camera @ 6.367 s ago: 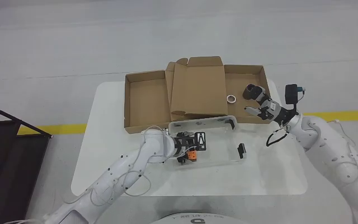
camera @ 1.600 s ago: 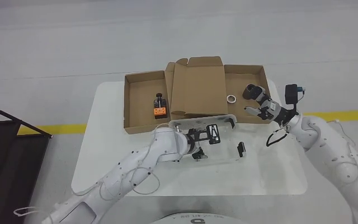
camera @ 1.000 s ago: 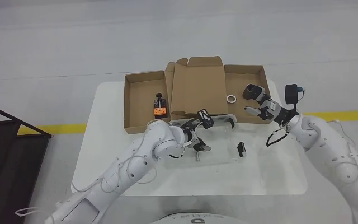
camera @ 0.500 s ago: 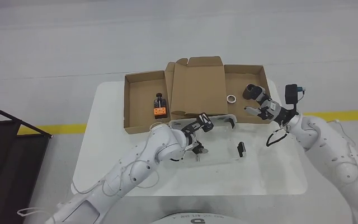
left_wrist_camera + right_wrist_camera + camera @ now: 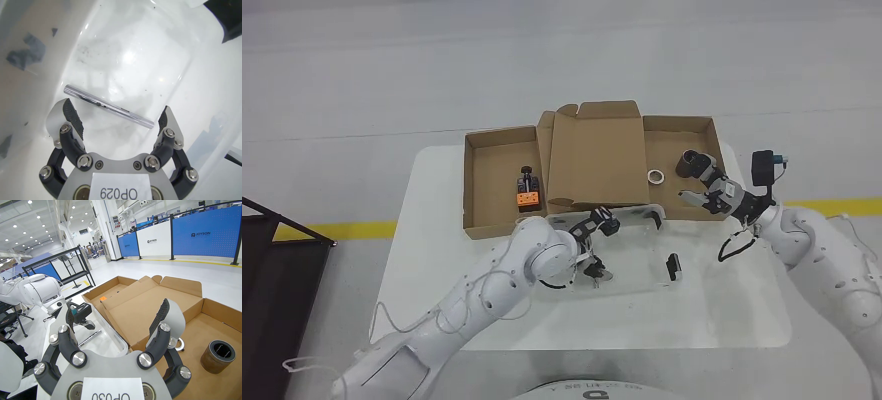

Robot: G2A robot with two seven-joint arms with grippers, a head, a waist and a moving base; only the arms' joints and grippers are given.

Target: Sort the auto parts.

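Since a second ago, left gripper [image 5: 116, 104] has shifted within the tray [image 5: 637, 275] to the rod [image 5: 108, 108], which lies between its wide-spread, empty fingertips (untouched). Right gripper [image 5: 116, 306], likewise spread and empty, hangs over the box [image 5: 217, 313] near the bushing [image 5: 218, 358] and ring [image 5: 179, 344]. Both wrists carry white labels.

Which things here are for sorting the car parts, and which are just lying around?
For the job: metal rod, orange part, white ring, brown cylinder, black part, cardboard box, clear tray.
Just lying about: black rack, yellow floor line.
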